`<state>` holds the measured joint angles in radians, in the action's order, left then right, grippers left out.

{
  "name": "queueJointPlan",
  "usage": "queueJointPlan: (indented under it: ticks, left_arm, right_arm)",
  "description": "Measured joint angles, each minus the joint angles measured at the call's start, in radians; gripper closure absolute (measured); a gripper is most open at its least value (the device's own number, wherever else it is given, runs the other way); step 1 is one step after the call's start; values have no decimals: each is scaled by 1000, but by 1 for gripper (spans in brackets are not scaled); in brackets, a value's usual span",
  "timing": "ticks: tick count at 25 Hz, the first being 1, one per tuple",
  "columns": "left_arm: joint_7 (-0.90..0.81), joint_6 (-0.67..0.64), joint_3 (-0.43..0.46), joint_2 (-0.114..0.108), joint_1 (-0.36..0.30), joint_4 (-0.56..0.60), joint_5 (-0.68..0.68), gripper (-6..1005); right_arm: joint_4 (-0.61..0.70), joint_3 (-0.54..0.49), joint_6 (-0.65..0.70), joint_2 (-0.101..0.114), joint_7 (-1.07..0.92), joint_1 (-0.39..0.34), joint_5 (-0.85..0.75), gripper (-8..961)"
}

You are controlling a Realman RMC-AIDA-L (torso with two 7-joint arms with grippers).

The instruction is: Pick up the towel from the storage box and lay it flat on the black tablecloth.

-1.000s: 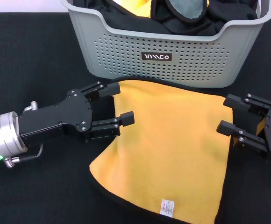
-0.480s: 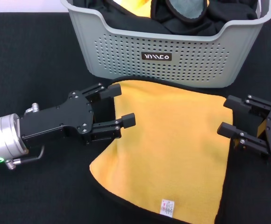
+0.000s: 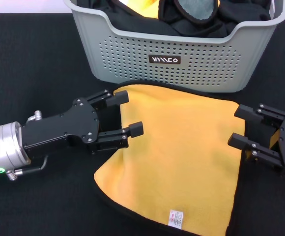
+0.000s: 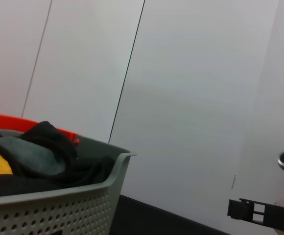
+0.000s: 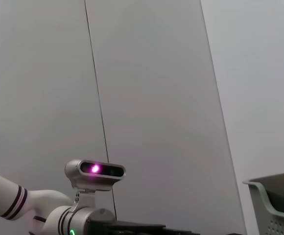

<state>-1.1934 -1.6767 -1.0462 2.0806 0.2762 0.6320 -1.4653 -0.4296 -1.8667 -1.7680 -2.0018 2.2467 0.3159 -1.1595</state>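
Towel: orange-yellow fleece, black edging, spread face-up on black tablecloth at 6 o'clock of storage box, far edge just short of box's front wall, white label near 6 o'clock edge. Lies mostly flat; 9 o'clock side runs on a slant, lower-left corner jutting outward, so outline not yet square. Left claw: at towel's 9 o'clock edge, fingers apart, one finger toward the box, the other over orange cloth, nothing gripped; judged placed there either just off a release or ready to tug that edge outward. Right claw: at towel's 3 o'clock edge, fingers spread, empty, over black edging; judged a mirror station for holding or pulling the opposite side taut. Storage box: light grey, perforated walls, black logo label, at 12 o'clock on surface; holds further heaped cloths, mostly black with a patch of yellow and a grey piece. Obstructions: box front wall close to towel's far edge, limiting any spread toward 12 o'clock; room open toward 9, 3 and 6 o'clock. Wrist views: left shows box rim and wall panels behind; right shows left arm against the same wall; neither shows towel.
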Motion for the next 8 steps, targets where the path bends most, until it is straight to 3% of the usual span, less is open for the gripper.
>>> queueJointPlan:
  ticks: [8]
  left_arm:
    - [9,-2,0,5,5,-1,-7,113]
  right_arm:
    - [3,0,-3,0,1,-4,8,381]
